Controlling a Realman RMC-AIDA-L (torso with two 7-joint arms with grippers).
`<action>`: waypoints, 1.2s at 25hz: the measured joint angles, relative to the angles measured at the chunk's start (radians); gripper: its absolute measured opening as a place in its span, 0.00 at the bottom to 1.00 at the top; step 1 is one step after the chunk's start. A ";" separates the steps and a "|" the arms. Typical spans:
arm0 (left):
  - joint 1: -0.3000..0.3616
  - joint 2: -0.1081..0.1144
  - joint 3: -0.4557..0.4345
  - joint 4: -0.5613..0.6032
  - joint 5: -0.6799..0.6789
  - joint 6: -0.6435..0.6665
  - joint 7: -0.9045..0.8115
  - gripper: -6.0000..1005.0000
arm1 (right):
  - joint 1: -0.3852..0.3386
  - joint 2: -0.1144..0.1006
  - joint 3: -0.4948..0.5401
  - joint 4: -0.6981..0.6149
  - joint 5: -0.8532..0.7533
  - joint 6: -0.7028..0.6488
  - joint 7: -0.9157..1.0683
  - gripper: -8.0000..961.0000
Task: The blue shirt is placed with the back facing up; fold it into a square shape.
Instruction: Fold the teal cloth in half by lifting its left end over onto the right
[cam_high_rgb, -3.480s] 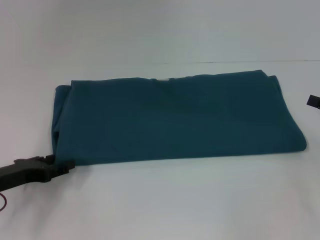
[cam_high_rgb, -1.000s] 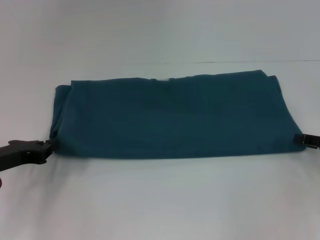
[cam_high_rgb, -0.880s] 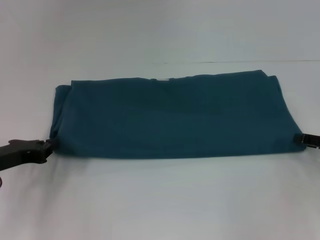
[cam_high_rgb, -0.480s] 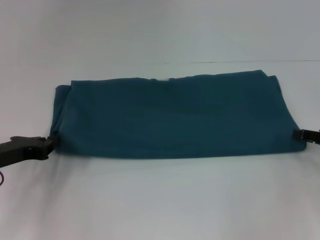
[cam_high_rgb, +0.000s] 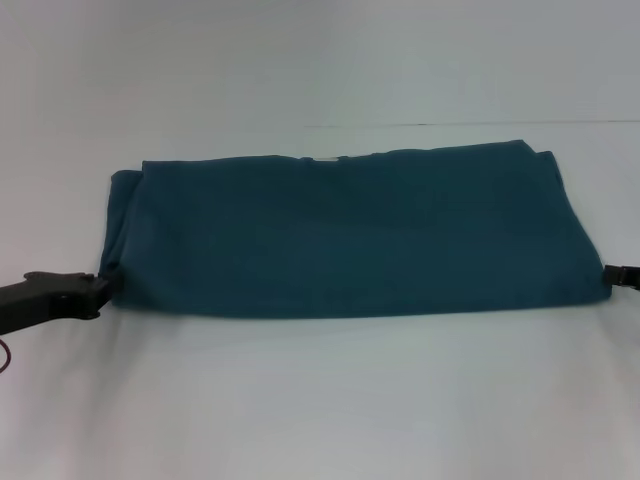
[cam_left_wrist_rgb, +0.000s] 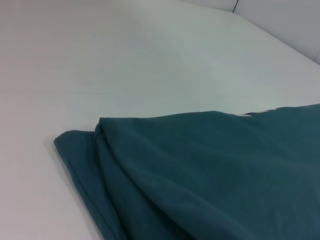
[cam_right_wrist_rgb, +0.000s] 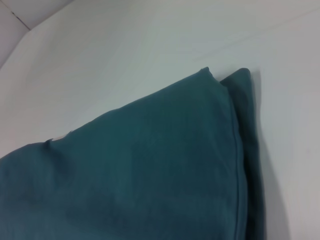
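One blue shirt (cam_high_rgb: 350, 235), folded into a wide band with its plain side up, lies flat across the middle of the white tabletop (cam_high_rgb: 320, 410). Left claw (cam_high_rgb: 98, 291): at the shirt's near left corner, touching the cloth; it is clenched shut. Right claw (cam_high_rgb: 612, 274): at the near right corner, touching the cloth's edge, mostly out of view; whether it is clenched or released cannot be told.
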 joint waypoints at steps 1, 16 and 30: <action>0.000 0.000 0.000 0.000 0.001 0.000 0.000 0.01 | -0.001 0.000 -0.002 0.000 0.000 0.000 0.000 0.20; 0.009 0.001 -0.008 0.012 -0.004 0.000 0.000 0.01 | -0.019 0.005 0.009 0.000 0.009 -0.014 -0.029 0.03; 0.018 0.004 -0.009 0.038 0.003 0.009 0.000 0.03 | -0.034 0.011 0.009 0.021 0.063 -0.030 -0.079 0.08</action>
